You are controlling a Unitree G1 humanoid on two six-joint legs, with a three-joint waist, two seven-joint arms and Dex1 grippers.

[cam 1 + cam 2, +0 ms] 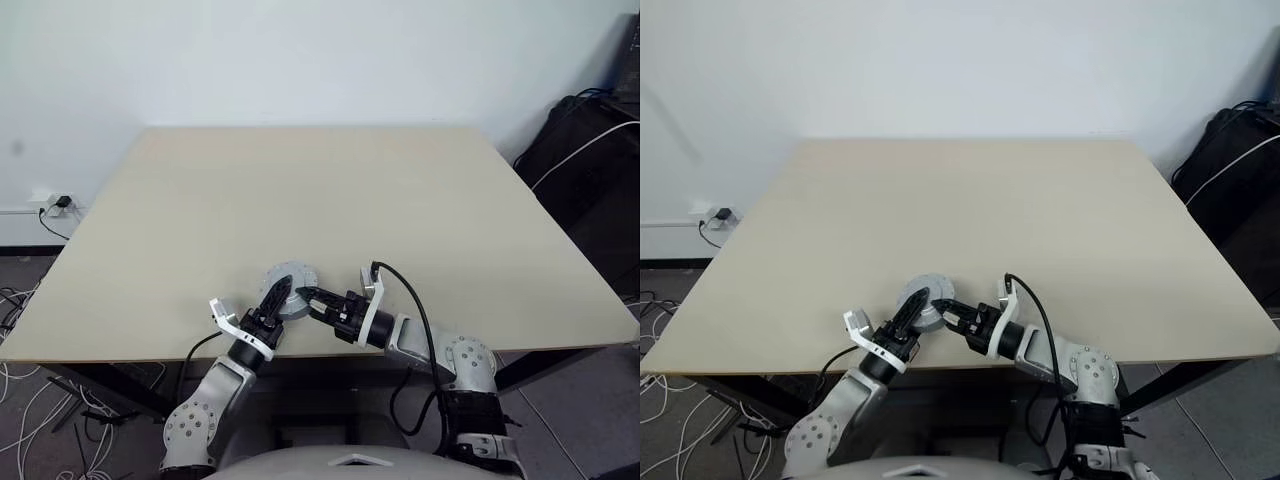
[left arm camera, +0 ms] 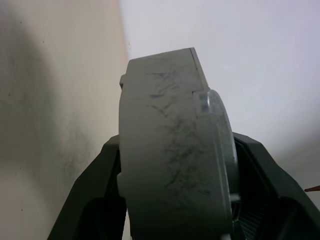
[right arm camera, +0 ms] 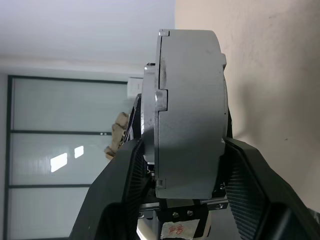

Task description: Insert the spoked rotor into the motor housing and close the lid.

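Observation:
A round grey motor housing [image 1: 290, 278] is held flat just above the table [image 1: 300, 160], near its front edge. In the right wrist view, the thinner lid [image 3: 150, 100] sits against one face of the thick housing body [image 3: 192, 100]. My left gripper [image 1: 277, 297] comes at it from the left, and its black fingers [image 2: 97, 180] press both faces of the housing [image 2: 160, 150]. From the right, my right gripper [image 1: 308, 297] is opening around the same housing, with its fingers [image 3: 122, 175] releasing both sides. The spoked rotor is hidden.
The pale wooden table stretches far beyond the grippers. A black bag [image 1: 590, 150] with a white cable stands off the table's right side. A socket sits low on the wall and loose cables [image 1: 30, 400] lie on the floor at the left.

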